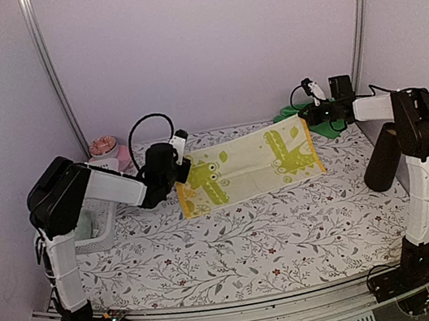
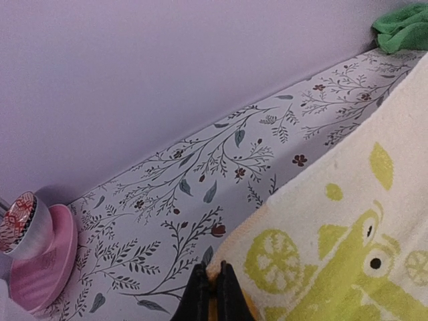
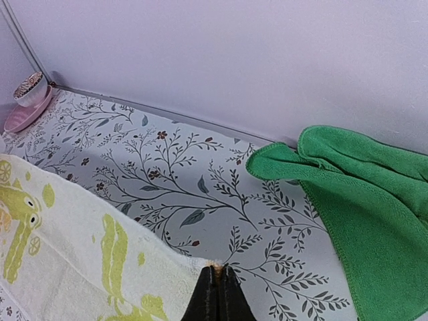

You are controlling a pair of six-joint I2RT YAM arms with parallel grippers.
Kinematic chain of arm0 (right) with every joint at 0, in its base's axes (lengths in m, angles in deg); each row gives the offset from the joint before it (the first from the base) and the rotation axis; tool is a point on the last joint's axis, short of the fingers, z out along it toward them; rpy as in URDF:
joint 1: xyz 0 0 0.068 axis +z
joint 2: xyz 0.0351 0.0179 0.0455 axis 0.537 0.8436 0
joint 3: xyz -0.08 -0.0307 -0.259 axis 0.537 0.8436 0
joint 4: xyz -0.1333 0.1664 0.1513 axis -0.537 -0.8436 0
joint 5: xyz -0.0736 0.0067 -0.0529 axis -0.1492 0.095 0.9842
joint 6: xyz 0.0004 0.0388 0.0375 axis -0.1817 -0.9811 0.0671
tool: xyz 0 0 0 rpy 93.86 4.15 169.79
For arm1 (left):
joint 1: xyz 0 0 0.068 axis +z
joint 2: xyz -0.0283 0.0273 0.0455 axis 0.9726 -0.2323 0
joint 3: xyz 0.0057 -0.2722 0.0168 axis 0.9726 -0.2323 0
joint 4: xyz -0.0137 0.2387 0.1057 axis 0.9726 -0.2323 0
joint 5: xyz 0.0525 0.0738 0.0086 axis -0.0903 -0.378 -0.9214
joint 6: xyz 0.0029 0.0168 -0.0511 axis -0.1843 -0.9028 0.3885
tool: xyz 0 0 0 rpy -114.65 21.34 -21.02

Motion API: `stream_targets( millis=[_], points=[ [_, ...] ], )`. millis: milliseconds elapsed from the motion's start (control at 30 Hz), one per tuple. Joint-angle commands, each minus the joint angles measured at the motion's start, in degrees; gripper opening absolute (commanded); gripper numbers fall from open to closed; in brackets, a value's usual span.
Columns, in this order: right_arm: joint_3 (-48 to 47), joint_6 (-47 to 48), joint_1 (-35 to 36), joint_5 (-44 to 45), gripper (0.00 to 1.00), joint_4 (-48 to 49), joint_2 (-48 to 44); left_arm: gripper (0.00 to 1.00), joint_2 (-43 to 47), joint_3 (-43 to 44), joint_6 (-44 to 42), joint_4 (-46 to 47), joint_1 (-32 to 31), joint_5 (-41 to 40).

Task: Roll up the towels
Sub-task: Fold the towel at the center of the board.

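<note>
A pale towel with yellow-lime markings is stretched out flat across the middle of the floral table. My left gripper is shut on its far left corner, and the towel spreads away to the right. My right gripper is shut on the far right corner of the same towel. A plain green towel lies crumpled at the back right by the wall, just behind the right gripper. In the top view the left gripper sits at the towel's left edge.
A pink bowl holding a small patterned cup stands at the back left corner. A white mesh basket sits at the left edge under the left arm. A dark cylinder stands at the right by the right arm.
</note>
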Motion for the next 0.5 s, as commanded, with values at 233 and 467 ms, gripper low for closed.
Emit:
stream_targets(
  millis=[233,467],
  points=[
    [5.8,5.5,-3.8,-10.0,0.02,1.0,-4.8,0.0,10.1,-11.2,0.9,6.4,0.1,7.6],
    [8.1,11.5,-4.3,-14.0,0.02,-3.9,-7.1,0.0,12.6,-14.6,0.8,6.0,-0.6,12.0]
  ],
)
